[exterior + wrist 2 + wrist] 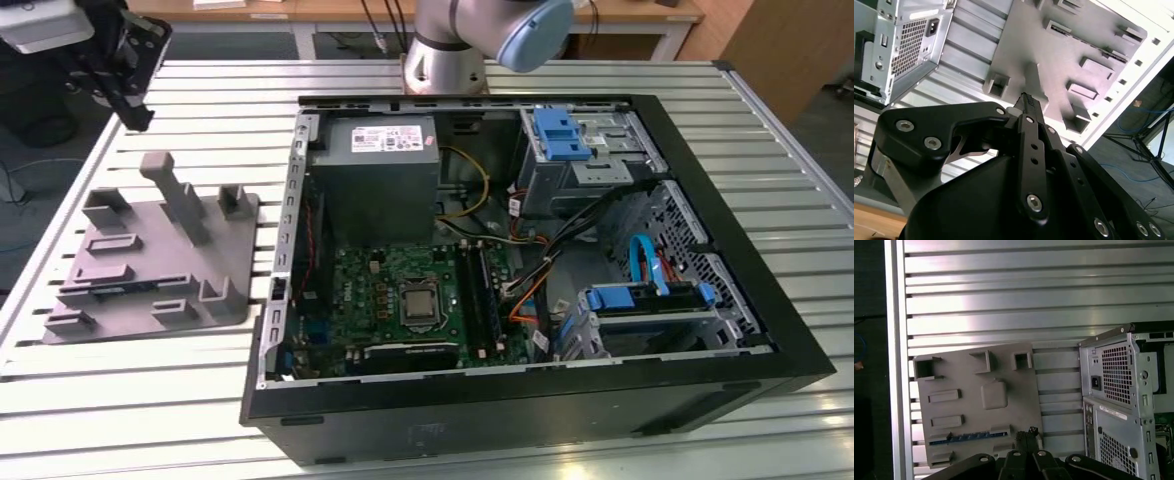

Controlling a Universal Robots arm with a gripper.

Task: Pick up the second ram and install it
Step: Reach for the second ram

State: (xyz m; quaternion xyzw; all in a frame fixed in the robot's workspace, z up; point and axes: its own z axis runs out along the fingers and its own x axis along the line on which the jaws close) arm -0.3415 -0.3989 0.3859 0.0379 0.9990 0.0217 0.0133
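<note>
Slatted metal table (160, 400) carries everything here. On it, toward the exterior view's right, lies an open black computer case (534, 405). Inside the case are a grey power supply (380, 180) and a green motherboard (400, 290).

Beside the case, on the exterior view's left, sits a grey moulded fixture block (227, 260) with upright posts and several slots. Both wrist views show it lying flat on the slats (954, 375) (1064, 55), with the case's perforated rear panel (1116, 375) next to it.

The arm's base (447, 60) stands beyond the case. The black gripper (134, 118) hangs in the air over the table's far left part, above the block and clear of it. Its fingers are drawn together, with nothing visible between them (1028, 434) (1026, 102).

The second ram (966, 437) rests on edge in a long slot of the block, a thin dark strip with blue marks. In the exterior view it lies low in the block's near-left part (114, 291), well apart from the gripper.
</note>
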